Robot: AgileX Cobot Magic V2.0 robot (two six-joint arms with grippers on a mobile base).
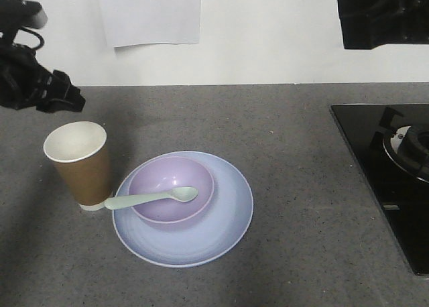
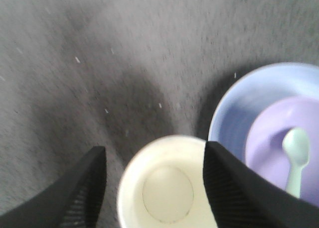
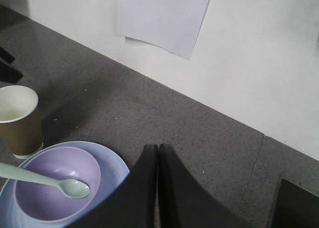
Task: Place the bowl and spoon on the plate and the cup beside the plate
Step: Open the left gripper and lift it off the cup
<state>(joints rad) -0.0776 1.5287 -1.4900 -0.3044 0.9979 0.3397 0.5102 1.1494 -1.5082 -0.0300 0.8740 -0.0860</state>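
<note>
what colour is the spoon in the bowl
Pale mint green; the spoon shows best in the front view, lying across the bowl.

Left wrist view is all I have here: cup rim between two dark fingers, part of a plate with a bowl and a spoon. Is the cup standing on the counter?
Observer: Yes. In the front view the cup stands upright on the grey counter, just left of the plate.
Operator: Where does the spoon's handle go?
Observer: The spoon lies across the bowl, its handle sticking out over the rim towards the cup's base.
Operator: What is the right gripper doing?
Observer: The right gripper is shut and empty, its fingers pressed together, off the plate's right side.
</note>
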